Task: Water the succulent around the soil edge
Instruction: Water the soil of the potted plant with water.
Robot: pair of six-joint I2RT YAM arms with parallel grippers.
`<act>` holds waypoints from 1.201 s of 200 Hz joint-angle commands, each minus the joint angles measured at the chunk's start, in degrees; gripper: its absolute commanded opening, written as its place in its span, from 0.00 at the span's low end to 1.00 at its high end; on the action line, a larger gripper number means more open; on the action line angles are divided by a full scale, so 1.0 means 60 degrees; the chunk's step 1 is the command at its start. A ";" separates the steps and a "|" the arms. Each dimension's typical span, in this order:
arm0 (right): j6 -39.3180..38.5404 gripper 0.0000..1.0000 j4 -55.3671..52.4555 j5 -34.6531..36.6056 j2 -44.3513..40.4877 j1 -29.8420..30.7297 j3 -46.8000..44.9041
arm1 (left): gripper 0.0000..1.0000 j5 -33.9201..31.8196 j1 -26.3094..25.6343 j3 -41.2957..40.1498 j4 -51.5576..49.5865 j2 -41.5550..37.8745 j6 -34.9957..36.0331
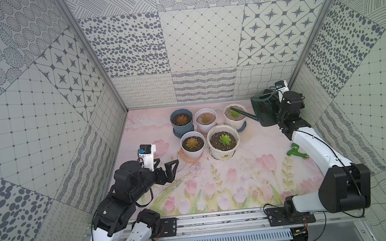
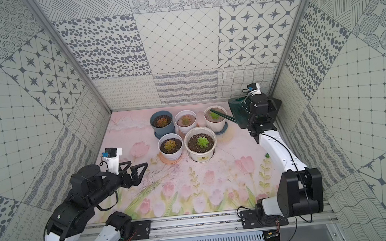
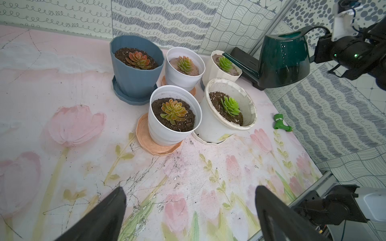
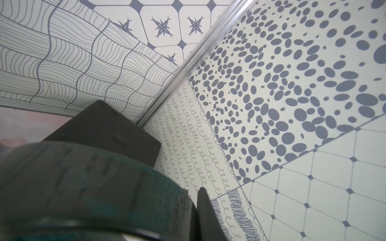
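Five potted succulents stand at the back of the mat. My right gripper is shut on the handle side of a dark green watering can, held off the mat and tilted. The can's thin spout reaches over the back right cream pot. The spout tip sits above the soil just beside that pot's green succulent. In the right wrist view the can fills the lower left, with one finger against it. My left gripper hovers open and empty, left of the pots.
The other pots are a blue one, a white one, a front white one on a peach saucer, and a large cream one. A green hose nozzle lies by the right arm. A black block stands in the back right corner.
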 commanded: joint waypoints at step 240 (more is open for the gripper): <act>-0.2979 0.00 0.3823 0.1939 0.0802 0.0833 0.0736 | 0.99 0.0217 0.0025 0.0022 0.0483 0.0007 0.0059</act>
